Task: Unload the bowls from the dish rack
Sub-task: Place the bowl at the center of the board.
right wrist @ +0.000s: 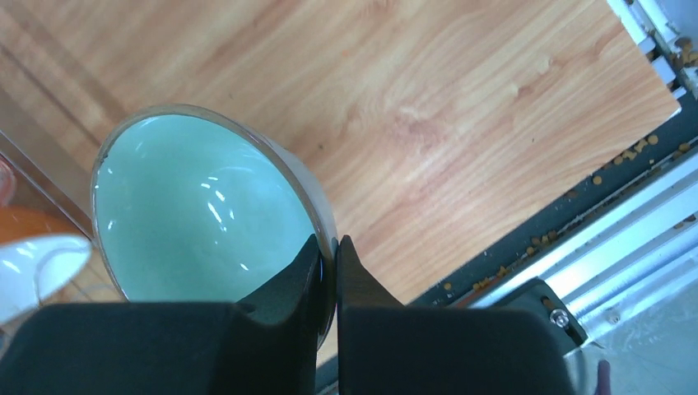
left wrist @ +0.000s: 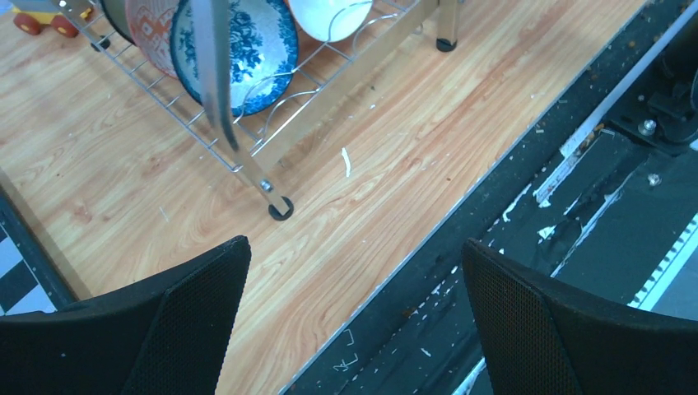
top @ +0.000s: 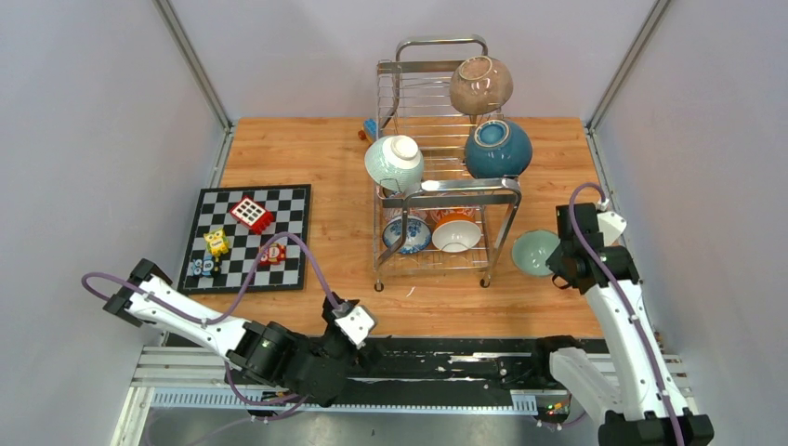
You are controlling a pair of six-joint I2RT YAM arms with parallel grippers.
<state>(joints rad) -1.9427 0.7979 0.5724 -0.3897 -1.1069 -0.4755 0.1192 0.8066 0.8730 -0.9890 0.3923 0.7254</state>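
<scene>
Just right of the rack (top: 446, 190), a green bowl (right wrist: 197, 214) is gripped by the right gripper (right wrist: 333, 247). Its fingers are pressed together on the rim, one inside the wall and one outside. It cannot be told whether the bowl rests on the table or is held just above it. The left gripper (left wrist: 354, 247) is spread wide and nothing is held in it. At least five bowls are seen in the rack: a brown bowl (top: 480, 85), a teal bowl (top: 498, 149) and a pale bowl (top: 394, 163) on the upper tier, a blue-white bowl (left wrist: 234, 49) and an orange bowl (top: 456, 232) below. These bowls are judged to be glazed ceramic: stiff, rather heavy for a thin pinch, slippery and easily chipped. A hold on the rim is advised, with one finger inside. The bowl should be set down gently, so that it is not turned around the pinch.
</scene>
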